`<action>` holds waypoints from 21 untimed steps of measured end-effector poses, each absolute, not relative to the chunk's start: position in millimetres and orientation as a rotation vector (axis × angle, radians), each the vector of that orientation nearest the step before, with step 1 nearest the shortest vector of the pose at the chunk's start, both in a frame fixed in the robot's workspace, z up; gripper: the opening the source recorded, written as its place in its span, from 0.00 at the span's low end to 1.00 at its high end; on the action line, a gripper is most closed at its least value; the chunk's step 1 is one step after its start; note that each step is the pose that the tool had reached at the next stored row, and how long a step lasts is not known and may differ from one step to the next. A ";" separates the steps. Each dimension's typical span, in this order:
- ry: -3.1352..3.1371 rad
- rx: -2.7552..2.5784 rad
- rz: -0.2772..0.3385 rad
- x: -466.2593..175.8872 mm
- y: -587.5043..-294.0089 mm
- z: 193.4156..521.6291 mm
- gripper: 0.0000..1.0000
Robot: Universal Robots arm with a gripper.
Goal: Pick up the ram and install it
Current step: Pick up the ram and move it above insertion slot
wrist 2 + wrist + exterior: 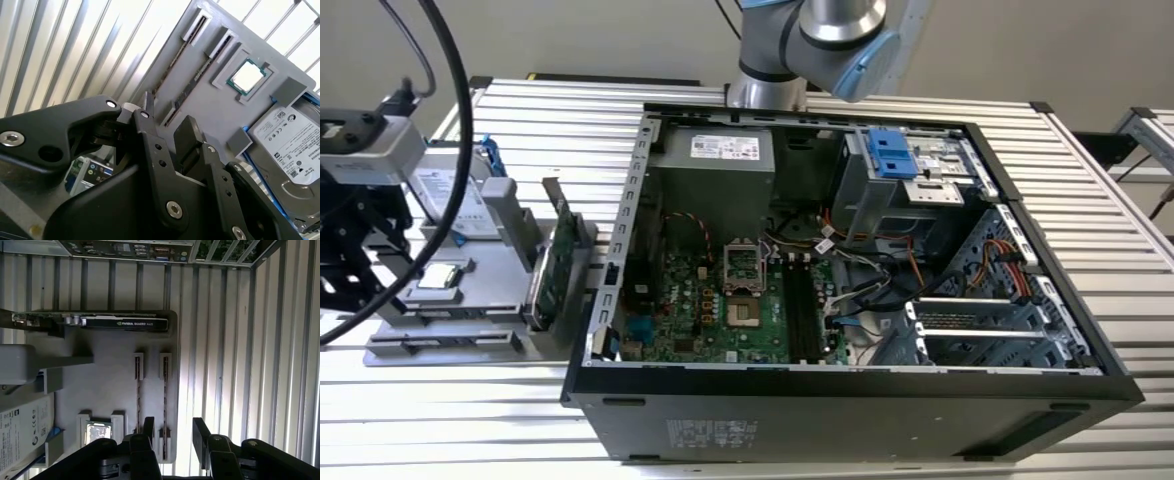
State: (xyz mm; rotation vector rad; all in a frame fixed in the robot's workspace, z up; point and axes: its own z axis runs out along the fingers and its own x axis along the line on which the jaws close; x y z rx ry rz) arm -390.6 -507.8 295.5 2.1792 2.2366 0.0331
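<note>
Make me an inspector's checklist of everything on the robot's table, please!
Surface: slatted metal table, carrying a grey holder tray and an open computer case.
Job's things: ram, a thin stick on edge in a tray slot, not yet picked up; a second stick sits in the next slot.
Clutter: hard drive, processor chip and upright green card, all on the tray.
Grippers: gripper open, above the ram slots, holding nothing.
Cables: black cables hang at the exterior view's left; wires inside the case.
Surroundings: plain wall; a grey robot arm with blue bands behind the case; metal frame parts at the right edge of the exterior view.
</note>
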 end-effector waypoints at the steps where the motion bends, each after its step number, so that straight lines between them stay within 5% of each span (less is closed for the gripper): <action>1: 2.237 2.179 0.033 -390.6 -507.8 295.0 1.00; 21: 2.239 2.177 0.033 -390.6 -507.9 283.4 1.00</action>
